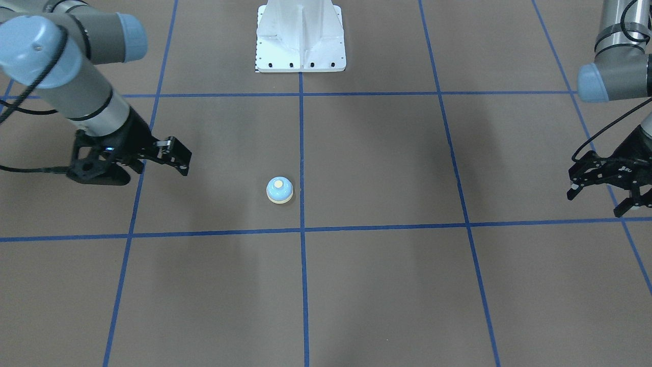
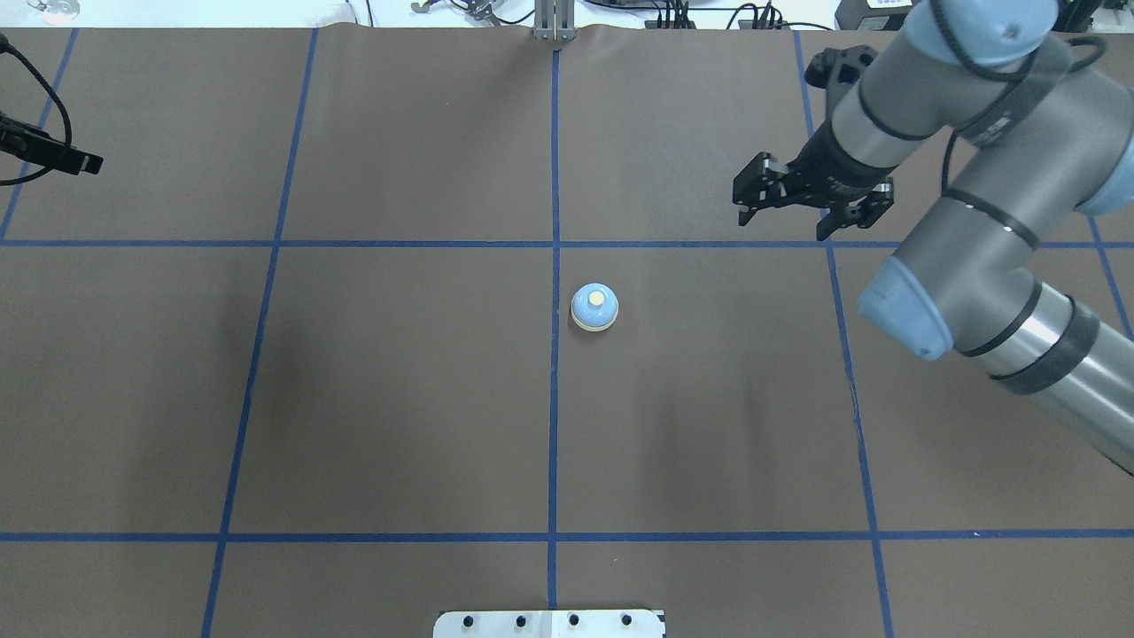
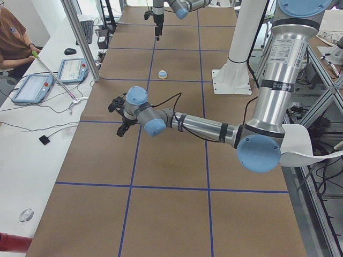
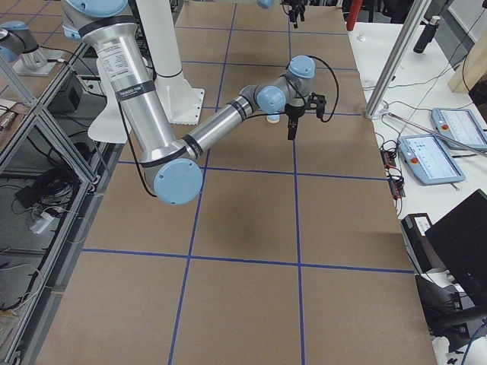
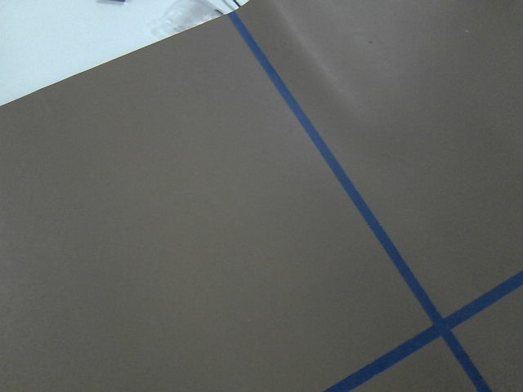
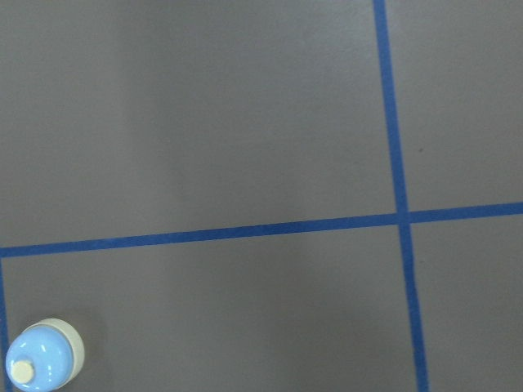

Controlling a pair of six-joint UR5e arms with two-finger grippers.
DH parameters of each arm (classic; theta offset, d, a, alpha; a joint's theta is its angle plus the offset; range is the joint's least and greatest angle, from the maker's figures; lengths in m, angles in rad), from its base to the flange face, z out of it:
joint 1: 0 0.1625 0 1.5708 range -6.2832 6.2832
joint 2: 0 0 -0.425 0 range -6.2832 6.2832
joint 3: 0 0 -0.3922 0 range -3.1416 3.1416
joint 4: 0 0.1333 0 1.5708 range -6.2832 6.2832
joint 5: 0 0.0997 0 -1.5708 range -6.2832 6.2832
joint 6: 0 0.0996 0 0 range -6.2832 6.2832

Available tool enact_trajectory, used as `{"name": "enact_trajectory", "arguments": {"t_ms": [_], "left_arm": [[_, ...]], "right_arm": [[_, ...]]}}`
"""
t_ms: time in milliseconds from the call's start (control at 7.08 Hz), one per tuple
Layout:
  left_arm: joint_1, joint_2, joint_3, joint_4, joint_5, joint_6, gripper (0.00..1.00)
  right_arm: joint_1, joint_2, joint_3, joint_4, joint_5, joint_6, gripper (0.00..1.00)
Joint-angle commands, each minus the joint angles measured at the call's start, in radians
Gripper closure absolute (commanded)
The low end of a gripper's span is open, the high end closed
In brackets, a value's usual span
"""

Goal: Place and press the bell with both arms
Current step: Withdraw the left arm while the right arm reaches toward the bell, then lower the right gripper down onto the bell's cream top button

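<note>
Brown paper marked into squares with blue tape (image 2: 555,177) covers the table (image 2: 399,399), and the white pedestal base (image 1: 300,38) is bolted at the robot's edge. Straight out from that base, the bell (image 2: 594,307) stands upright on the paper with its cream button (image 2: 597,299) on top. It sits just beside the central tape line, on the robot's right of it, and nothing touches it. The right gripper (image 2: 811,213) hangs above the paper, off to the bell's right and farther from the robot than the bell, well apart from it. Its two black fingers are spread and hold nothing. The right arm (image 2: 974,257) reaches to it from the robot's right side. The right wrist camera looks down on a tape crossing, with the bell (image 6: 42,363) in the lower left corner of its view. The left gripper (image 1: 598,203) is much farther from the bell, out toward the table's left end. Its fingers are also spread apart and empty, above the paper. In the side view from that end, the left arm (image 3: 203,127) stretches low across the table, with the bell (image 3: 163,74) small beyond it. The left wrist camera sees only brown paper, a tape crossing and a strip of white edge.
</note>
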Motion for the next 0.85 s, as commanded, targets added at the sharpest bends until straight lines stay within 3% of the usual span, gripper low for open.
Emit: {"name": "enact_trajectory", "arguments": {"t_ms": [0,424,565,707], "left_arm": [[0.001,0.031,0.012,-0.001,0.119,0.002,0.0],[-0.001,0.031,0.029,0.016,0.113,0.002,0.0],[0.001,0.031,0.029,0.016,0.113,0.002,0.0],[0.002,0.029,0.034,0.017,0.113,0.002,0.0]], "right_arm": [[-0.125,0.066,-0.017,-0.036,-0.136,0.084,0.05],[-0.165,0.302,-0.267,-0.036,-0.149,0.2,0.91],[-0.177,0.329,-0.307,-0.03,-0.15,0.2,1.0],[-0.188,0.338,-0.328,-0.027,-0.15,0.193,1.0]]}}
